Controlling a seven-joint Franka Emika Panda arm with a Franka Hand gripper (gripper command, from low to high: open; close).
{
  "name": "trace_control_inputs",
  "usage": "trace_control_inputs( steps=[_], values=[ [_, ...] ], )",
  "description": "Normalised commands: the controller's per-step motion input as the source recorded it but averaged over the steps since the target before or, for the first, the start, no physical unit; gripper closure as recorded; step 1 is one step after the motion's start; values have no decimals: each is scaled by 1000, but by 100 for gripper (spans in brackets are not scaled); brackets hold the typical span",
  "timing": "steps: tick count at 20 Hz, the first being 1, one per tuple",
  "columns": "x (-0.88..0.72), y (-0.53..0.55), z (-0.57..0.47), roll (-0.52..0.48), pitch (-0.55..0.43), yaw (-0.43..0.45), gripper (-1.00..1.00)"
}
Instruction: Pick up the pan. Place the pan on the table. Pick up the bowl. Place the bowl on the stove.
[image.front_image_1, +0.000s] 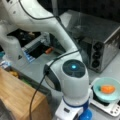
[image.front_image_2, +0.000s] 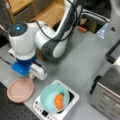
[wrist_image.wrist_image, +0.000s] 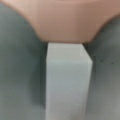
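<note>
A: Left edge first. What's down there?

B: In a front view the pan (image.front_image_2: 20, 90) lies flat on the table (image.front_image_2: 82, 65), near the view's bottom left. Dusty pink, shallow, nothing in it. The arm's wrist, with a blue part (image.front_image_2: 22, 68) and a white block, hangs just above the pan's upper right rim.

A: And the gripper?

B: Its fingers don't show in either front view; the wrist housing hides them. In the wrist view the pan's white handle (wrist_image.wrist_image: 67, 82) runs up the middle to the pink body (wrist_image.wrist_image: 65, 20), grey table on both sides. No fingertip appears there, so I cannot tell whether the pincer is apart, together or clamped on the handle.

A: Moving right?

B: The stove (image.front_image_2: 56, 103), white with a black top, sits just right of the pan, nearly touching it. The bowl (image.front_image_2: 53, 98) rests on top of it, light teal, with an orange item (image.front_image_2: 59, 101) inside. Both front views show that; the bowl (image.front_image_1: 107, 90) is at the right edge in a front view, on the stove (image.front_image_1: 110, 106).

A: Further right?

B: A silver toaster oven (image.front_image_1: 100, 40), three dark knobs on its face. A light wooden block (image.front_image_1: 20, 98) sits at that view's lower left.
</note>
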Motion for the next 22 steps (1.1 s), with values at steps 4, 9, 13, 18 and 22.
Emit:
trace_control_inputs(
  steps=[4, 9, 13, 18, 22],
  values=[
    [-9, 153, 359, -52, 117, -92, -100],
    [14, 196, 375, -52, 137, -92, -100],
    [36, 226, 325, -58, 154, -90, -100],
    [17, 200, 258, -70, 153, -74, -100],
    [-92, 210, 282, -83, 148, -62, -100]
  ],
)
